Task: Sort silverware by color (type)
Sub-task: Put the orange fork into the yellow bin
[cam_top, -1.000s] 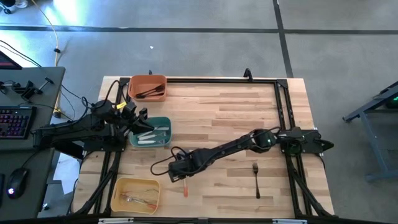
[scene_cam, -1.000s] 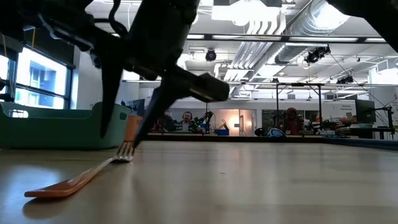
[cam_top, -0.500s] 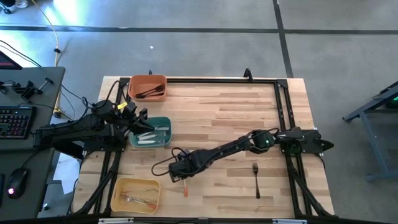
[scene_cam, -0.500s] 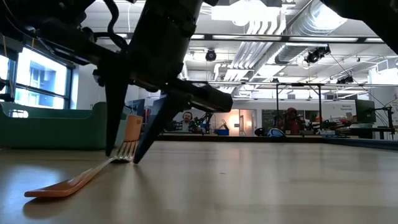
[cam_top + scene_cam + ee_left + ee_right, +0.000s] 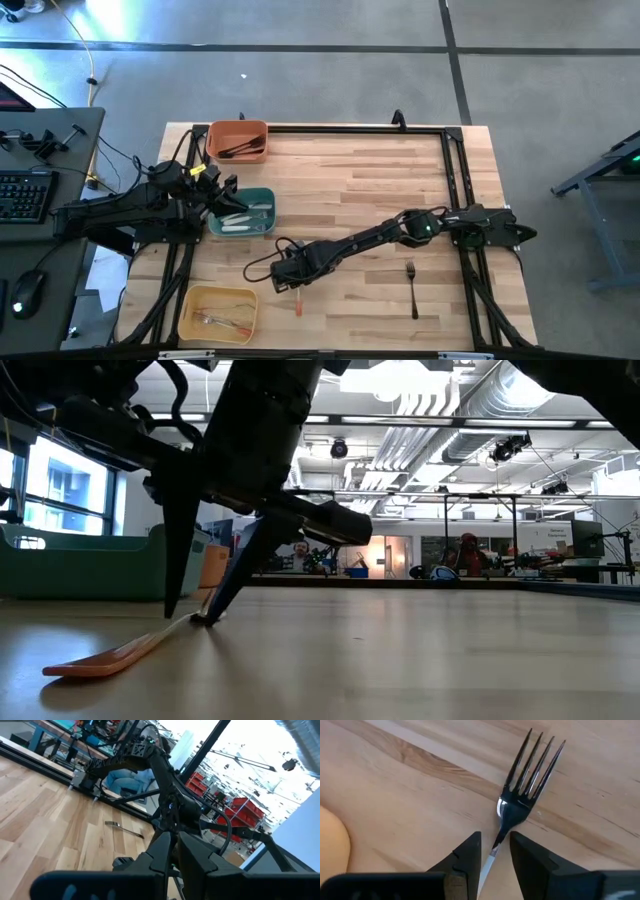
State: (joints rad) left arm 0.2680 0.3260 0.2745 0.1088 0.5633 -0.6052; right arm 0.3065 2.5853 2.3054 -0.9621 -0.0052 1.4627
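An orange-handled fork [image 5: 527,775] lies flat on the wooden table near its near edge, with its handle [image 5: 110,655] pointing toward the near side. My right gripper [image 5: 495,840] points down over it, open. One finger stands on each side of the fork's thin neck [image 5: 501,827], and the tips are down at the tabletop [image 5: 188,618]. In the high view this gripper [image 5: 292,284] hides the fork's head. My left gripper [image 5: 230,189] waits shut and level at the teal bin's left rim, with nothing between its fingers [image 5: 165,845]. My right gripper comes from above with its fingers [image 5: 470,851] across the fork's neck, just behind the tines. A narrow gap shows on each side of the neck, and I cannot tell whether either finger touches it. The fork lies on the table.
A black fork [image 5: 411,285] lies on the table's right part. At the left stand an orange bin [image 5: 214,132] with black pieces, a teal bin [image 5: 268,196] with white-handled pieces and a yellow bin [image 5: 192,300] with orange-handled pieces. A black frame rail [image 5: 452,170] borders the table.
My right gripper has sunk straight down onto the fork, bringing its fingertips to the tabletop on either side of the neck. The gap between its fingers has narrowed a little. The fork has stayed where it was.
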